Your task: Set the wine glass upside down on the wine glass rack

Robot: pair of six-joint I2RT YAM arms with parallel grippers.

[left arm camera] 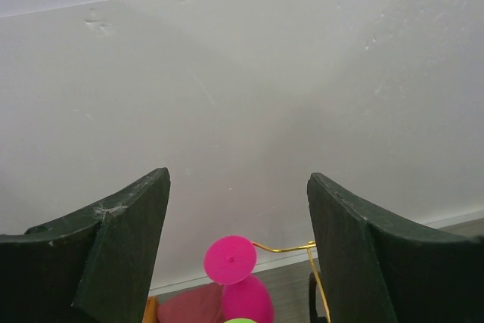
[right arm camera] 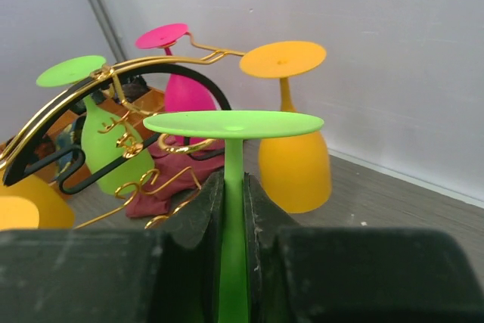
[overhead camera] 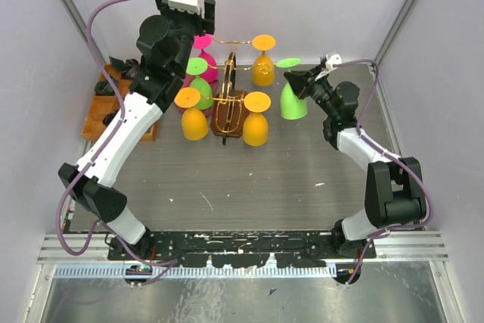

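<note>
My right gripper (overhead camera: 304,81) (right arm camera: 233,183) is shut on the stem of a green wine glass (overhead camera: 293,102) (right arm camera: 233,123). The glass is upside down with its foot disc on top, just right of the wine glass rack (overhead camera: 229,104) (right arm camera: 144,62). That rack is a gold wire stand on a brown base. Around it sit several inverted glasses: pink (overhead camera: 204,54) (left arm camera: 231,259), green (overhead camera: 198,73) and orange (overhead camera: 255,122) (right arm camera: 291,156). My left gripper (overhead camera: 204,13) (left arm camera: 238,175) is open and empty. It is raised above the rack's back left, over the pink glass.
An orange wooden tray (overhead camera: 102,107) with dark items stands at the far left beside the left arm. A dark red cloth (right arm camera: 174,179) lies left of the rack's base. White walls close in the back and both sides.
</note>
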